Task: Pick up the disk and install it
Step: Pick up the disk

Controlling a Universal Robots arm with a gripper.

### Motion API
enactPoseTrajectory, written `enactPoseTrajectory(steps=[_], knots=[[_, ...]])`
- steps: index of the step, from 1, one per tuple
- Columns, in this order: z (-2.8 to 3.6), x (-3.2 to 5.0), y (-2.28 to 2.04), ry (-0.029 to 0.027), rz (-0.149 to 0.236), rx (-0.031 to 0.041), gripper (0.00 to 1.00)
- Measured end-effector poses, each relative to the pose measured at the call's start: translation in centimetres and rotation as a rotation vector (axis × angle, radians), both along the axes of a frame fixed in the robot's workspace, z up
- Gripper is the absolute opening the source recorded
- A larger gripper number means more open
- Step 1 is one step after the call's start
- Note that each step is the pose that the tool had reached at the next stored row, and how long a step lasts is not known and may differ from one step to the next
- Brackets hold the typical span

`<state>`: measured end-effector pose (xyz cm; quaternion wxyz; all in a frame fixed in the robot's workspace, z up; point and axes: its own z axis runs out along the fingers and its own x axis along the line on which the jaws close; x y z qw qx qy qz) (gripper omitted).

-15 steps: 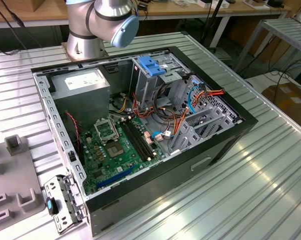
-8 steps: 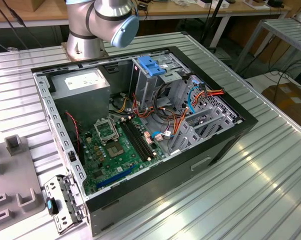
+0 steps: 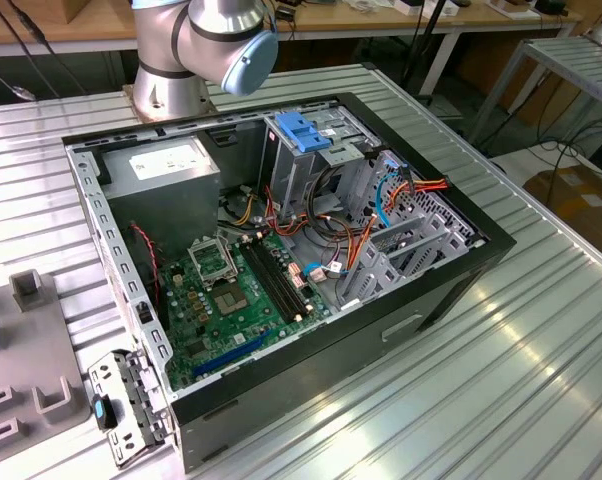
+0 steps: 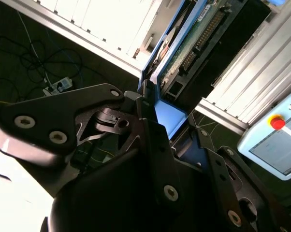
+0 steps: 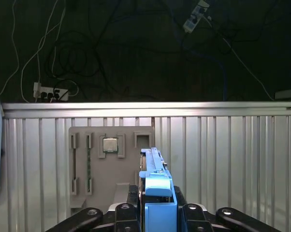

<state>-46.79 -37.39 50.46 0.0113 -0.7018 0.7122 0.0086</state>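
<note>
Open case (image 3: 451,290) on ribbed table (image 3: 521,390), motherboard (image 3: 231,300), power supply (image 3: 166,165) and orange cables (image 3: 426,185) inside, grey fixture (image 3: 21,380) at the exterior view's left; in the first wrist view, chip (image 5: 109,145) on grey plate (image 5: 111,179), power strip (image 5: 49,92) on floor.

Light is shining on the ribbed metal table (image 3: 501,360), and cables (image 5: 63,53) and a power strip (image 5: 48,92) are lying on the dark floor (image 5: 136,58).

Disk (image 5: 152,162) w/ smooth blue plastic bracket (image 5: 160,208), jaws matt black, table (image 5: 223,159) ribbed shiny metal.
</note>
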Motion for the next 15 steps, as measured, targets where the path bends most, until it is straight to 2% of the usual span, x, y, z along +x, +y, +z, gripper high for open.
enactPoseTrajectory(steps=[7,15], knots=[[0.0,0.01,0.0,-0.0002,0.0,0.0001,0.37],[0.01,1.13,0.01,-0.0001,0.0,0.0001,0.37]])
